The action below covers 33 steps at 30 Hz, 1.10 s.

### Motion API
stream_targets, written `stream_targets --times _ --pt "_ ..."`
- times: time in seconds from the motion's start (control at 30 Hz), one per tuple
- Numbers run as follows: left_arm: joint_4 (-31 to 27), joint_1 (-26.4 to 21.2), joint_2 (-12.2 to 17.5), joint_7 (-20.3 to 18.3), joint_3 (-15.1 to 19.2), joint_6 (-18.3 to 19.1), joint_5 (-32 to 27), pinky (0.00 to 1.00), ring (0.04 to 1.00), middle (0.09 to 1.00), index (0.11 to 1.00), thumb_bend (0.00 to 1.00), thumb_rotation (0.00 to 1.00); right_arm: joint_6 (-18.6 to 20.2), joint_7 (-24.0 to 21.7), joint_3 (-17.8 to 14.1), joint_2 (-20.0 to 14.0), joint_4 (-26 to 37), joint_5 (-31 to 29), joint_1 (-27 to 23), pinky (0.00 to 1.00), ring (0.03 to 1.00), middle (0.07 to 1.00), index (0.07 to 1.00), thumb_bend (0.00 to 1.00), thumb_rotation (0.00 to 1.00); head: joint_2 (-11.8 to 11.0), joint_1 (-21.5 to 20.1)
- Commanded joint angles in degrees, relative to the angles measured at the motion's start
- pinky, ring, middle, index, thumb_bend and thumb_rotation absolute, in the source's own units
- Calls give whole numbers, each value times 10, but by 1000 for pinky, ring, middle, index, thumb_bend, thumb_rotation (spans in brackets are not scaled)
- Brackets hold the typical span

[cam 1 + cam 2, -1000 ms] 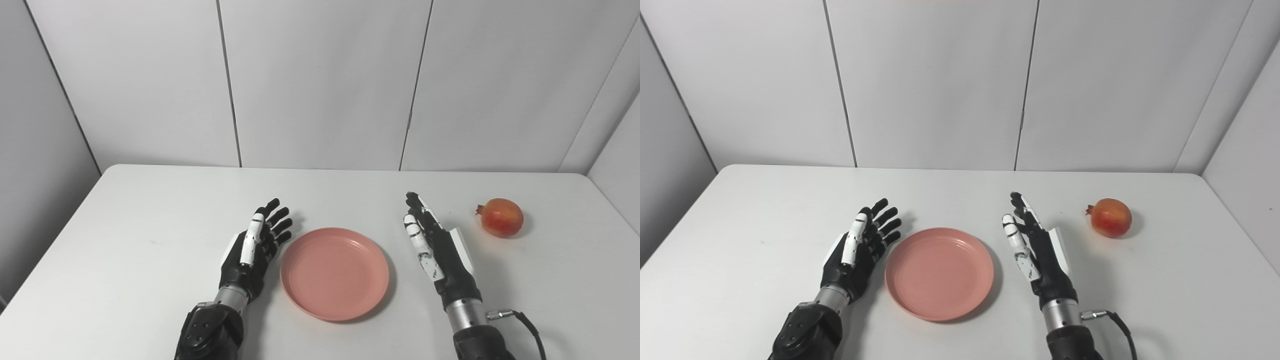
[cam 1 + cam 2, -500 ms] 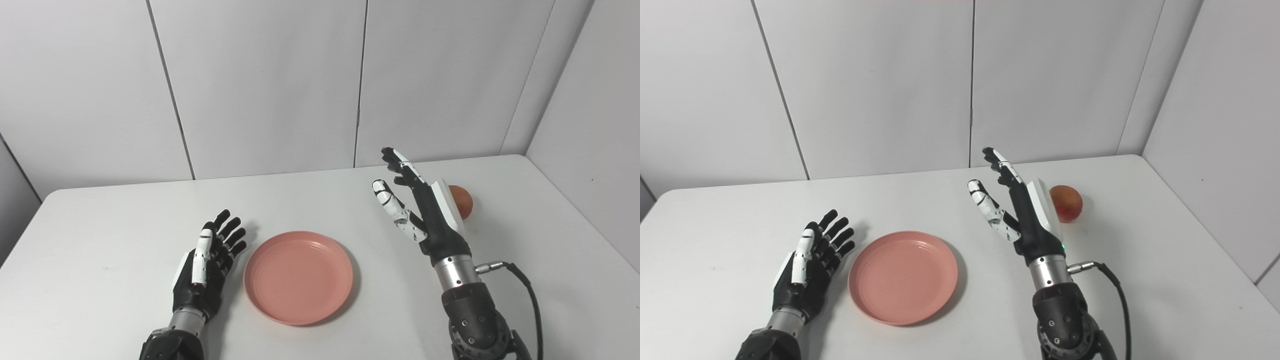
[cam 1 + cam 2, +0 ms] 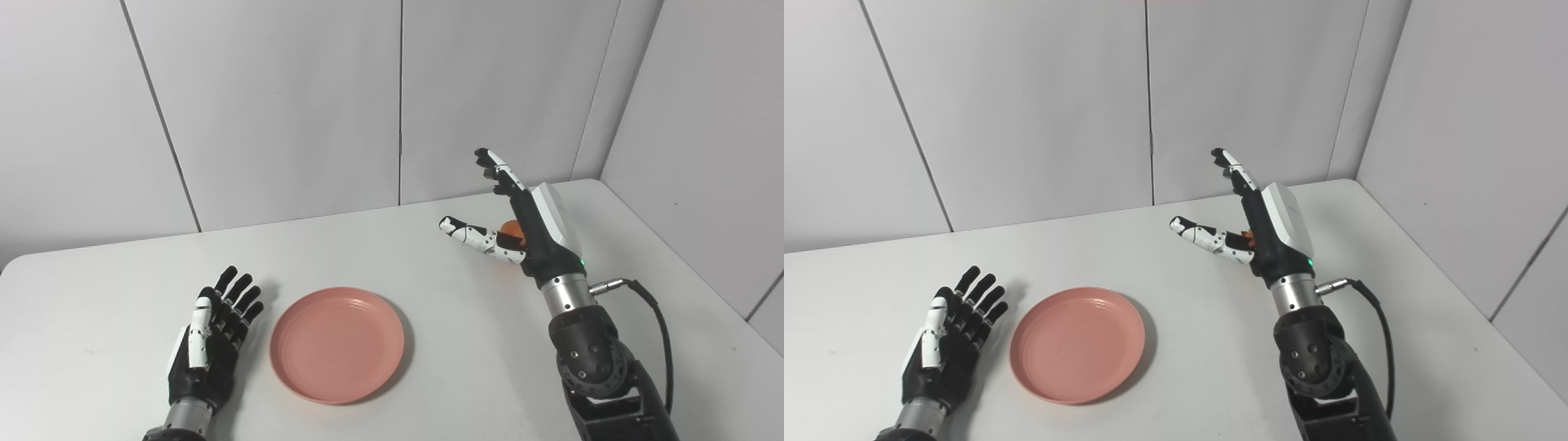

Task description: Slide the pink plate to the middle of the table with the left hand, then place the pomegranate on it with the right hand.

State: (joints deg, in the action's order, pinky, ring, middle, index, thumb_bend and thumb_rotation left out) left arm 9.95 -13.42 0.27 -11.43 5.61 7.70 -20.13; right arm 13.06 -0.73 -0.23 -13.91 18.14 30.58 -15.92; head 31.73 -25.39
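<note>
The pink plate [image 3: 337, 343] lies flat on the white table [image 3: 429, 367], left of the middle of the view. My left hand [image 3: 211, 343] rests open on the table just left of the plate, fingers spread, apart from its rim. My right hand [image 3: 520, 220] is raised above the table at the right, open, thumb pointing left. The pomegranate [image 3: 510, 231] is almost wholly hidden behind this hand; only an orange-red sliver shows between thumb and palm. In the right eye view [image 3: 1249, 236] it is barely seen. I cannot tell whether the hand touches it.
Grey wall panels [image 3: 398, 98] close the table at the back and on the right. A black cable [image 3: 655, 318] loops from my right wrist. The table's right edge [image 3: 686, 263] runs near the right arm.
The camera has swung right and up, shifting the whole picture left. My right hand has risen and moved forward to the pomegranate, now covering it, with the thumb spread out. The left hand has drawn back a little from the plate, which has stayed put.
</note>
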Motion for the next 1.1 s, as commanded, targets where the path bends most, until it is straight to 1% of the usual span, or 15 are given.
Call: stream_targets --times 0.0,0.07,0.2,0.43,0.53,0.63,0.8,0.87,1.0,1.07 --pt "7 -10 8 -5 4 -3 -5 913 905 914 901 357 1000 5 1 -6 -16 8 15 -28 780 849 880 890 813 464 0 -3" --pt "9 -11 10 -6 6 -1 -7 908 900 908 893 360 1000 13 -3 -7 -29 5 30 -29 763 849 883 889 829 463 0 -6" --pt "10 -11 13 -7 9 5 -14 906 896 902 892 379 1000 23 -10 -8 -52 0 57 -30 745 844 886 894 844 417 -1 -8" --pt "11 -11 16 -13 11 1 -17 918 901 906 894 386 1000 33 -32 -13 -86 -12 64 -26 748 876 938 945 885 355 0 -11" --pt "11 -10 16 -15 11 2 -17 924 902 907 894 389 1000 47 -52 -11 -104 -16 74 -24 764 894 963 972 898 343 0 -9" --pt "12 -11 15 -15 13 2 -19 921 901 906 893 386 1000 62 -76 -5 -123 -22 95 -24 750 895 982 990 920 345 0 -8" --pt "10 -10 15 -15 12 4 -19 922 904 911 902 392 1000 60 -89 0 -142 -41 108 -25 764 904 974 983 929 321 2 -9" --pt "9 -10 15 -14 13 4 -18 922 903 910 900 389 1000 61 -90 0 -145 -50 110 -26 763 902 967 973 938 303 3 -9" --pt "7 -10 16 -13 12 5 -16 916 898 905 895 382 1000 68 -96 4 -150 -73 114 -32 768 903 965 971 944 300 5 -7" --pt "8 -10 16 -15 13 4 -18 911 897 904 893 384 1000 66 -97 5 -153 -85 111 -36 784 904 961 966 950 287 5 -7"
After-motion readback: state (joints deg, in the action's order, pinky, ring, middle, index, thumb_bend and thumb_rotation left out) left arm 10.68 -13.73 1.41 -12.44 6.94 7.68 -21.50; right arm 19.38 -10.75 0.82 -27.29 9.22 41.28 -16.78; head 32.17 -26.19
